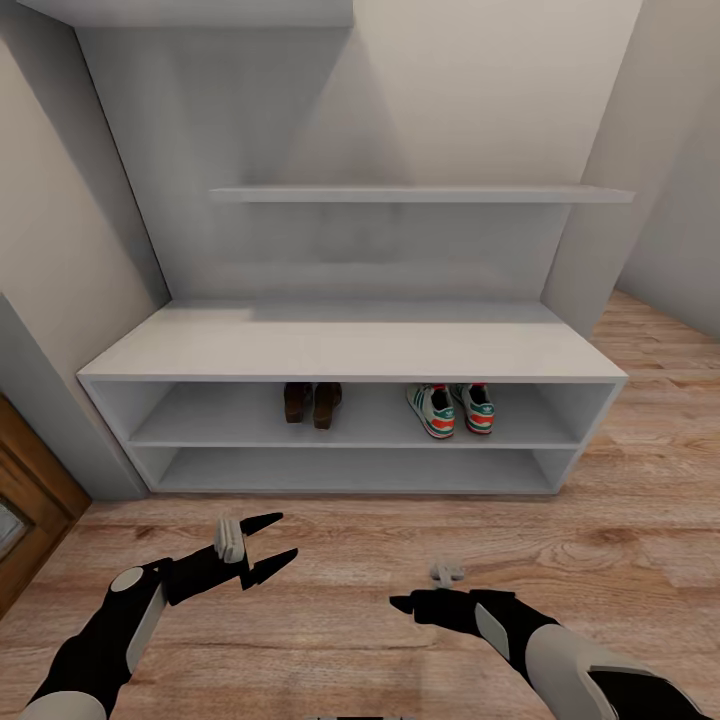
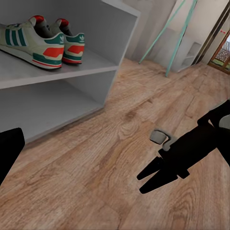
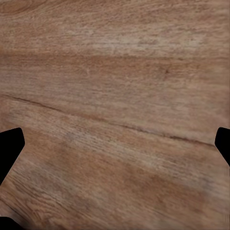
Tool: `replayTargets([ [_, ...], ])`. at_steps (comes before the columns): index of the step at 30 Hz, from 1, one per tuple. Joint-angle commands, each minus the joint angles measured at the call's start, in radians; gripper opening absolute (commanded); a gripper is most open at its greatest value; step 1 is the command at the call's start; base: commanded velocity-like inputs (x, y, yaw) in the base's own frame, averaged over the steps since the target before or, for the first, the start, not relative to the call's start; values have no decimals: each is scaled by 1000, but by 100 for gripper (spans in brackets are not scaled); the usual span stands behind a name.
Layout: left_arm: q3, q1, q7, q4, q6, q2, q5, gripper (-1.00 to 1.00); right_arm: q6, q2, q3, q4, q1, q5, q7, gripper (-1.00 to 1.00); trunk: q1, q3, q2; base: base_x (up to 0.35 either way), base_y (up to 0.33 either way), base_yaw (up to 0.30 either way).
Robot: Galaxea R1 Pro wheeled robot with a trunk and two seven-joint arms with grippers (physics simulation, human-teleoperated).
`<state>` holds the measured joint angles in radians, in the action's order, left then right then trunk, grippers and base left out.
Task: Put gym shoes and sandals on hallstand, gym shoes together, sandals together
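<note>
Left pincer (image 1: 268, 548) hangs low over the corridor floor (image 1: 360, 560), fingers spread, nothing betw. them. Right pincer (image 1: 402, 604) sits just beside it to the right, also over bare planks; in the head view its tips look drawn together, but the right wrist view has one dark fingertip (image 3: 9, 143) at each edge w/ wood grain between, so they stand apart, holding nothing. Left wrist view catches the right pincer from the side, over the floor in front of the rack.

Further on, the hallstand (image 1: 350, 345) stands vs. the back wall. Its upper open compartment holds all four items: the two sandals (image 1: 312, 403) near the middle, touching or nearly so, heels toward the robot; the two gym shoes (image 1: 452, 408) to their right, side by side, also heel-out. The pairs are apart from each other. Lower compartment and bench top look bare. No footwear shows on the floor, so the task reads as prob. done, or v. close to it.

Handling, as judgement: sneakers are light, soft uppers, stiffer sole and heel cup; best hold is across the heel collar or pinching the sidewall near the heel, which faces out. Sandals look stiffer, leather-like, maybe slicker; grip at the heel rim. Low shelf clearance could snag a pincer.

Above, a floating shelf (image 1: 420, 194) crosses the tall back panel.
</note>
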<state>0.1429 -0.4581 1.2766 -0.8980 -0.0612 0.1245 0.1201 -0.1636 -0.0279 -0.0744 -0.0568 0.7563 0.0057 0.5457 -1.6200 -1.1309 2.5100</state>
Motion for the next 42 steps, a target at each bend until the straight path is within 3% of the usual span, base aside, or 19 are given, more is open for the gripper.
replayTargets([
  [1,1,-1,2,1,-6,0,1,100,-10,0,-8,-2,0,1,3,100,0,-1,0,0,0,0],
  [42,3,-1,4,-1,-6,1,0,100,-11,9,-7,6,-9,12,1,100,0,-1,0,0,0,0],
])
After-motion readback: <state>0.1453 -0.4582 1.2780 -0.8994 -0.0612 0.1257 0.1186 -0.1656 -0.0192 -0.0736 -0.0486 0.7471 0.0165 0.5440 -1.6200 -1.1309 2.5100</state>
